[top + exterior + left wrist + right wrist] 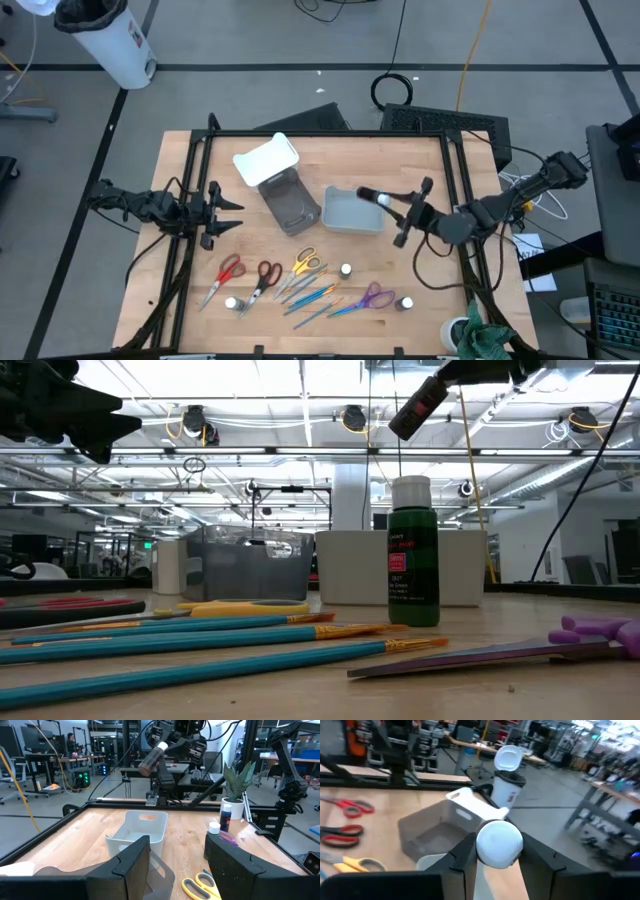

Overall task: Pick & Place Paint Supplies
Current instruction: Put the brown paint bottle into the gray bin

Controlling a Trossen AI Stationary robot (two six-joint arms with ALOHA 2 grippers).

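The right end effector is pinching a white-capped dark bottle, holding it in the air over the white bin. The left end effector is waiting at the bench's left edge with fingers spread. Scissors, brushes and three more bottles are lying along the near side.

- The high view looks straight down on the whole pale wooden table from well above.
- The low view sits at table-top height, very near the thin teal-handled brushes, facing level across to the room behind.
- The left wrist view looks forward over the white rectangular plastic bin toward the opposite arm.
- The right wrist view looks the other way across the table; both wrist views share the yellow-handled scissors.
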